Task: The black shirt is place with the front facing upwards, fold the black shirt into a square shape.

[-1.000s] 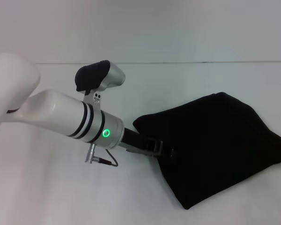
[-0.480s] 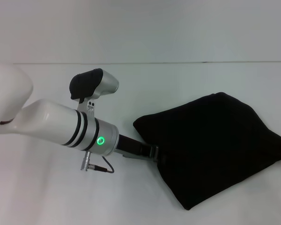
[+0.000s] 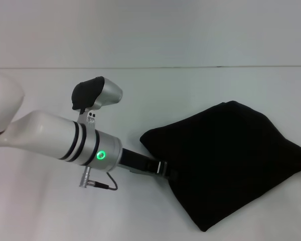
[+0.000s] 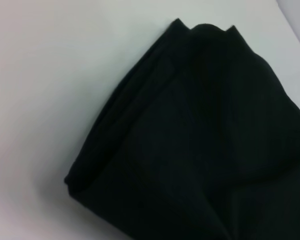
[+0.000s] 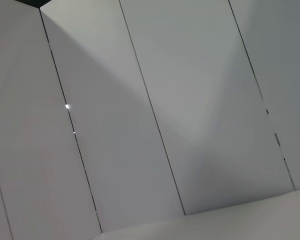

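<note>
The broad white matte table [image 3: 200, 85] is seen filling the head view, and on its right-hand part the black shirt [image 3: 231, 160], a large soft plain black cloth garment, is laid folded into a rough four-sided bundle with one corner turned toward the robot and another toward the far edge. No lettering, brand mark or label can be read on the cloth in any view; only plain black fabric is presented. In the left wrist view the same bundle [image 4: 200, 145] is shown from close by, with stacked fold edges running along one side and three small peaks of cloth at its far corner, the white surface lying beside it. The white, rounded left arm [image 3: 55, 140] is stretched in from the left, low over the table, ringed with three black bands and lit by a small green indicator light [image 3: 101, 155], with a thin black cable [image 3: 103, 185] looped beneath its wrist and a silver-and-black camera housing [image 3: 96, 94] mounted above. The left gripper [image 3: 166, 169], dark and slim, is met by the shirt's near left edge, where its tip is lost against the black cloth, so whether it is spread or closed cannot be told. The right gripper is not seen; only pale wall panels [image 5: 155, 115] with thin dark seams are caught by the right wrist view.
</note>
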Tool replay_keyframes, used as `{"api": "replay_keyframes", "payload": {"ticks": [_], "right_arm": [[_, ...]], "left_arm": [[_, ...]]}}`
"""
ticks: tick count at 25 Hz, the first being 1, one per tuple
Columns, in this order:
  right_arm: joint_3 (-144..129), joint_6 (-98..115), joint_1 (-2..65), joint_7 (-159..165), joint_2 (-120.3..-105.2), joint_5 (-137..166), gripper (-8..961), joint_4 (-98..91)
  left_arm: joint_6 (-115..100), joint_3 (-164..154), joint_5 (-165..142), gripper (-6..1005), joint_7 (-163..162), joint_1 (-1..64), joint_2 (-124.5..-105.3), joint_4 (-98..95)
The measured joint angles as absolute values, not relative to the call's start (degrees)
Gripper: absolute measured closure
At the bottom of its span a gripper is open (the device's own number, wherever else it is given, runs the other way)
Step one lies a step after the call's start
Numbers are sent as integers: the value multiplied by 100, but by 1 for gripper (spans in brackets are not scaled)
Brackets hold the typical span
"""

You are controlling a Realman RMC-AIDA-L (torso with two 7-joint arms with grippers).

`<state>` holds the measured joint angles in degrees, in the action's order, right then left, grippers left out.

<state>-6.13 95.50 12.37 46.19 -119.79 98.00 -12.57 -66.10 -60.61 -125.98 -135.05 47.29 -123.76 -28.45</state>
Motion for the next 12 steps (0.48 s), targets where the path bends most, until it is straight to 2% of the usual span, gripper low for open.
{"api": "replay_keyframes", "payload": {"ticks": [12], "right_arm": [[-665, 9124, 1347, 4668, -11966, 9811, 941, -1265]], "left_arm": [[-6884, -5962, -12810, 963, -13179, 4575, -12119, -3195]]}}
